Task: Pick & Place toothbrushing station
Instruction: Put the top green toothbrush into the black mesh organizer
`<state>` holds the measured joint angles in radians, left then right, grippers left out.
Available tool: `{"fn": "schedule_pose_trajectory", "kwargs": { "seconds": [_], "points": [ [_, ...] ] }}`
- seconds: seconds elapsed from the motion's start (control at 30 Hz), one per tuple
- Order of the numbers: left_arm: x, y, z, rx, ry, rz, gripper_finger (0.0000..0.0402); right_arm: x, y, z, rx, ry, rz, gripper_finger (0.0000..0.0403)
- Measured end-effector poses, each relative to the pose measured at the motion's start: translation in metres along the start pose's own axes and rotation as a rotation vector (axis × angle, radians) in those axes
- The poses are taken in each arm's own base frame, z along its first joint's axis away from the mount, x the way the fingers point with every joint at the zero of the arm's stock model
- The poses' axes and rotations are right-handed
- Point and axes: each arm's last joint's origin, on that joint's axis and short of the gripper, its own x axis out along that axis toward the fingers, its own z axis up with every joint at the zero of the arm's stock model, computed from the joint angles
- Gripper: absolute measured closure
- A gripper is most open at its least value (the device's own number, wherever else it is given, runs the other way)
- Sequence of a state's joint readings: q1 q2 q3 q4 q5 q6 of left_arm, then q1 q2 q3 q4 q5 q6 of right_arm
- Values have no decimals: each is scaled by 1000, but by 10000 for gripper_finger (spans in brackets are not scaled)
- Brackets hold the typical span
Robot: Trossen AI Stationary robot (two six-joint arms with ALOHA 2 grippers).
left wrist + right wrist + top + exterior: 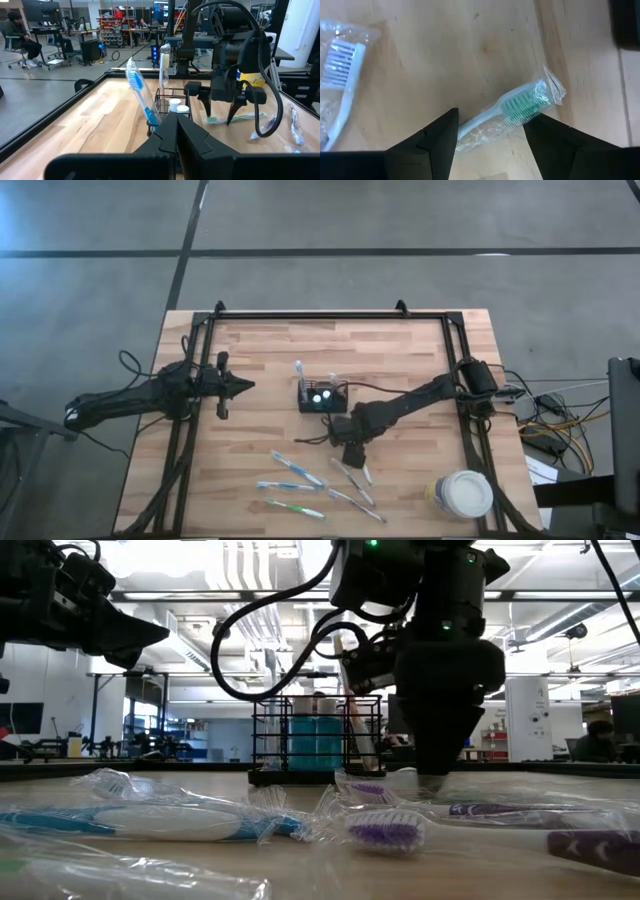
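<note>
The right pincer (490,132), fingers spread, hangs over a wrapped green toothbrush (512,112) lying on the wooden surface (260,360) just in front of the black mesh caddy (322,397), which holds two brushes and two white-capped tubes. The pick looks in hand: next, lower and close squarely across the handle. The left pincer (176,131) waits closed, well apart.
</note>
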<state>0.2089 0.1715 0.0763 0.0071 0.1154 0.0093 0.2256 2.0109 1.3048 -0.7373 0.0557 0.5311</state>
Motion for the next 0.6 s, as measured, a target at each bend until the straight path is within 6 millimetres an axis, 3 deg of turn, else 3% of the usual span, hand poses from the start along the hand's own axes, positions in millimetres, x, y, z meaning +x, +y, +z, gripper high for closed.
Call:
{"fn": "schedule_pose_trajectory", "kwargs": {
  "seconds": [0.27,0.6],
  "points": [
    [0,0,0,0,1,0,394,0,2,-2,-93,-1,-6,190],
    [0,0,0,-2,1,0,394,0,5,-2,-112,6,21,280]
  ]
}}
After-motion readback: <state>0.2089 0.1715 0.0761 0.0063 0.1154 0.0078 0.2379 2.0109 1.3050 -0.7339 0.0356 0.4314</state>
